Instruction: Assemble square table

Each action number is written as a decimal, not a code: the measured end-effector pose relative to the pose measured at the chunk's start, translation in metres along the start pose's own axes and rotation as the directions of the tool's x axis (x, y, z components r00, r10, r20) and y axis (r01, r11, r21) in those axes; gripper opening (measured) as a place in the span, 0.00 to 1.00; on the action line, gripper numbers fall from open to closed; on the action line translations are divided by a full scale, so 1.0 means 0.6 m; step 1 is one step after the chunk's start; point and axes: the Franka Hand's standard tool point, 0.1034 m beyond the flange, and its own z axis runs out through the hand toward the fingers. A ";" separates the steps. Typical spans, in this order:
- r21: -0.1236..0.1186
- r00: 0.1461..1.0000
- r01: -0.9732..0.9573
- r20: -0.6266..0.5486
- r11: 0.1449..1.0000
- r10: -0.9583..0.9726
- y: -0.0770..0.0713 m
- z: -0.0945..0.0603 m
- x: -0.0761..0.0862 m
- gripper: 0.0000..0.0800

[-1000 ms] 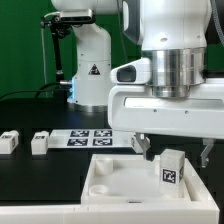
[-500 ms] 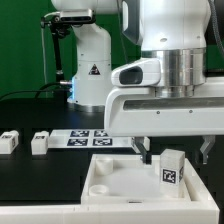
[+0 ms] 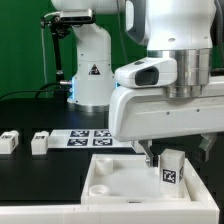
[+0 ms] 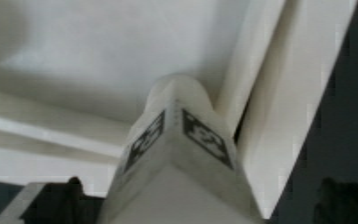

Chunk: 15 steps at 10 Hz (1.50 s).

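Item: square table, partly assembled, one corner in work. Square top [image 3: 118, 186], white and tray-like, lies on the dark tabletop [image 3: 30, 112] at the near edge of the exterior view. Leg [image 3: 171, 172], white with a tag, stands upright in the top's near corner on the exterior view's right, close against the raised rim [image 4: 268, 85]; whether it is already threaded in cannot be told. Spare legs: one [image 3: 9, 141] and another [image 3: 40, 143] rest well apart from the top toward the exterior view's left, with the marker board [image 3: 90, 136] between them and the arm's base; a fourth leg is partly visible behind the pincer's left finger. Pincer [image 3: 180, 157]: open, its fingers straddling the standing leg with a gap on each side, gripping nothing; the wrist view shows the leg [image 4: 179, 150] centred between the dark fingertips. Step judged in hand: seating this leg in its corner. Handling notes: lower until the pads cover the leg's flat faces, not its edges; close squarely so the leg does not tip; keep the finger nearest the rim clear of the wall. If the leg has to be turned, turn it about its own axis, since a sideways push could shift the loose top.
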 end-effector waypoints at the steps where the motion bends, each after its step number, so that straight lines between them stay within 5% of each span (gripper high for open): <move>1: -0.003 0.998 0.056 0.000 0.998 -0.056 0.006 -0.001 0.001 0.81; 5: -0.012 0.938 0.346 0.009 0.938 -0.346 0.013 0.000 0.000 0.81; 8: -0.012 0.935 0.354 0.009 0.935 -0.354 0.012 0.000 0.000 0.77; 9: -0.012 0.936 0.351 0.009 0.936 -0.351 0.012 0.000 0.000 0.54; 10: -0.015 0.938 0.348 0.012 0.937 -0.348 0.016 0.000 -0.001 0.54; 11: -0.017 0.936 0.352 0.014 0.936 -0.352 0.019 0.000 -0.002 0.44; 15: -0.036 0.977 0.211 0.037 0.977 -0.209 0.038 -0.001 -0.008 0.43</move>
